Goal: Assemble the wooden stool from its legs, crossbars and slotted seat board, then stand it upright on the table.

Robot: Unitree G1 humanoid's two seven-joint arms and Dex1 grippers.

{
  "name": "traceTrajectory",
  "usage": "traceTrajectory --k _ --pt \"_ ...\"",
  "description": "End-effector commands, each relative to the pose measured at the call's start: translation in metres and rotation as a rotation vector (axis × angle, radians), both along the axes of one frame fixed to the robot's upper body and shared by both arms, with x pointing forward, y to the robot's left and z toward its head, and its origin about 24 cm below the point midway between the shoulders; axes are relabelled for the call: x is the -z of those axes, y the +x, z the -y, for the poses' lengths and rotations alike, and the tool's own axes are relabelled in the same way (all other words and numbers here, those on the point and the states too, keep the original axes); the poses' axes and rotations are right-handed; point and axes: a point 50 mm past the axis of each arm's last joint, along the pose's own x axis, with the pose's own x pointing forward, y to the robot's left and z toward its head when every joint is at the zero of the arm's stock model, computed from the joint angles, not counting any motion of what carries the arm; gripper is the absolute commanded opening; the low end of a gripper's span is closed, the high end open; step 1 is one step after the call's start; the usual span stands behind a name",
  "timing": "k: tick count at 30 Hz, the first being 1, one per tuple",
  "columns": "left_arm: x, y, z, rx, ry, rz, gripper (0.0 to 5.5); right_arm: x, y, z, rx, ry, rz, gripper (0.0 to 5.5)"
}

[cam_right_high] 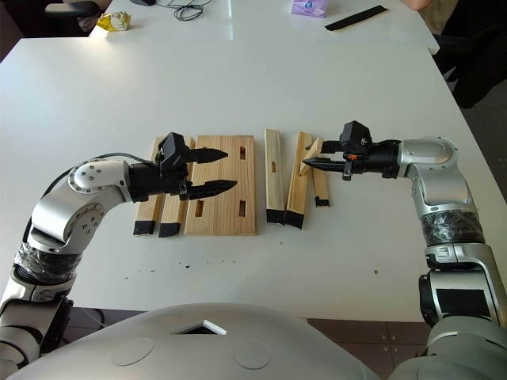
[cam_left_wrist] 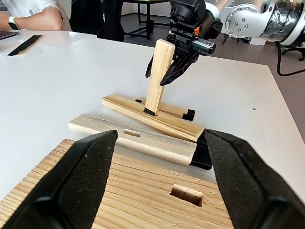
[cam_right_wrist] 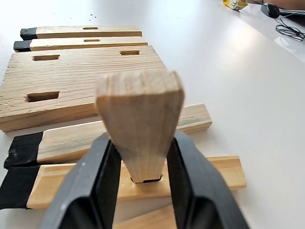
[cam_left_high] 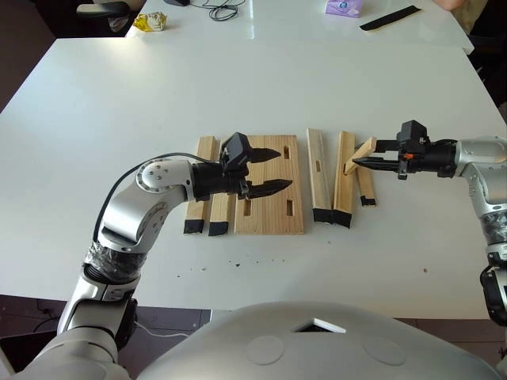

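The slotted seat board (cam_left_high: 269, 198) lies flat at the table's middle, with two legs (cam_left_high: 204, 186) along its left side. My left gripper (cam_left_high: 273, 169) hovers open just above the board, nothing between its fingers (cam_left_wrist: 90, 186). Right of the board lie two more legs (cam_left_high: 319, 178), black-taped at their near ends, and a short piece (cam_left_high: 366, 191). My right gripper (cam_left_high: 354, 164) is shut on a short crossbar (cam_left_wrist: 157, 71), tilted up on end. Its lower end touches the leg (cam_left_wrist: 162, 123) beneath. In the right wrist view the crossbar (cam_right_wrist: 140, 114) stands between both fingers (cam_right_wrist: 93, 186).
The white table (cam_left_high: 119, 119) has wide free room around the parts. At the far edge lie a yellow wrapper (cam_left_high: 150, 21), cables (cam_left_high: 220, 9), a purple pack (cam_left_high: 343, 7) and a black strip (cam_left_high: 390, 18).
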Motion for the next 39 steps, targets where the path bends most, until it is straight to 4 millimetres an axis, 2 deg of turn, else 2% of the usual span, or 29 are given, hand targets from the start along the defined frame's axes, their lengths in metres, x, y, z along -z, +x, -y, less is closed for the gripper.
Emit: traceTrajectory --k 1,6,11,25,31,39 --pt "0.000 -0.001 -0.001 0.014 0.024 0.006 3.41 0.052 -0.018 0.009 0.036 -0.143 -0.231 1.31" --pt "0.001 -0.003 0.000 0.023 0.027 0.002 3.41 0.061 -0.017 0.007 0.027 -0.157 -0.261 1.31" --pt "0.002 -0.006 0.001 0.027 0.029 -0.003 3.41 0.054 -0.018 0.003 -0.001 -0.127 -0.260 1.31" --pt "0.003 -0.012 0.004 -0.019 0.014 0.002 3.41 0.038 -0.058 -0.014 -0.159 -0.116 -0.322 1.31" --pt "0.004 -0.016 0.007 -0.019 0.008 -0.004 3.41 0.040 -0.051 -0.009 -0.122 -0.131 -0.341 1.31" --pt "0.005 -0.019 0.009 0.005 0.014 -0.018 3.41 0.058 -0.034 -0.009 -0.078 -0.160 -0.367 1.31"
